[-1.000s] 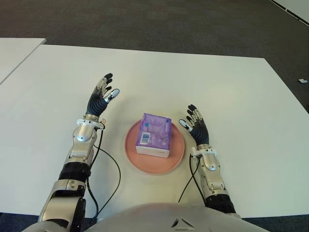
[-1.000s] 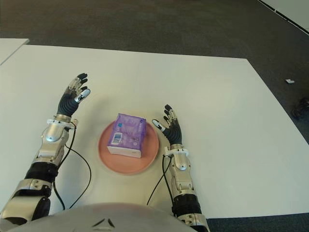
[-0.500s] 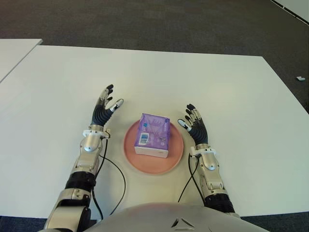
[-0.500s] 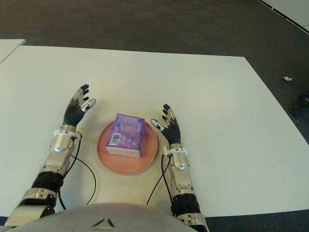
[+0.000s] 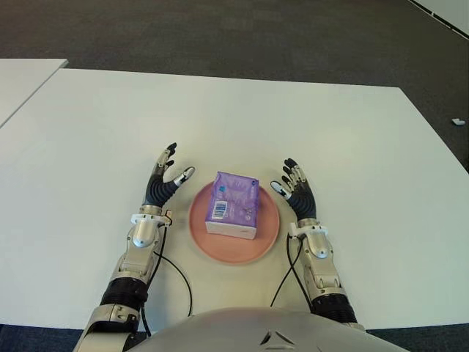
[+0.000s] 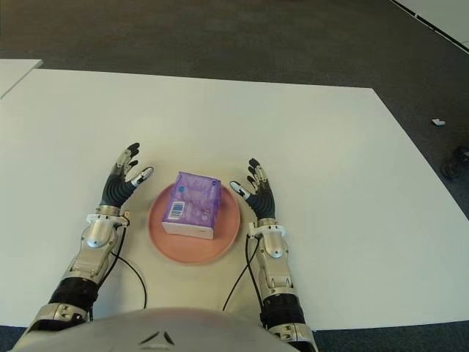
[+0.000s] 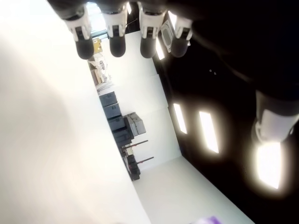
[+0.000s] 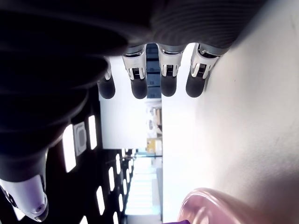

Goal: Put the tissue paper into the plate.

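A purple pack of tissue paper [image 5: 234,204] lies inside the round pink plate [image 5: 234,248] near the front of the white table [image 5: 308,125]. My left hand [image 5: 165,180] is just left of the plate, fingers spread, holding nothing. On the plate's right side my right hand [image 5: 294,189] is open too, palm turned toward the pack. Neither hand touches the pack. The left wrist view shows straight fingers [image 7: 117,35] with nothing between them, and the right wrist view shows the same fingers [image 8: 138,79] with the plate's rim [image 8: 201,205] beyond.
Black cables [image 5: 173,271] run from both wrists across the table toward my body. A second white table's corner [image 5: 26,81] shows at far left. Dark carpet [image 5: 242,37] lies beyond the far edge, with a small white scrap [image 5: 459,122] on it.
My left hand has drawn back and inward from farther up the table, coming close to the plate's left side. The right hand and the tissue pack have stayed in place.
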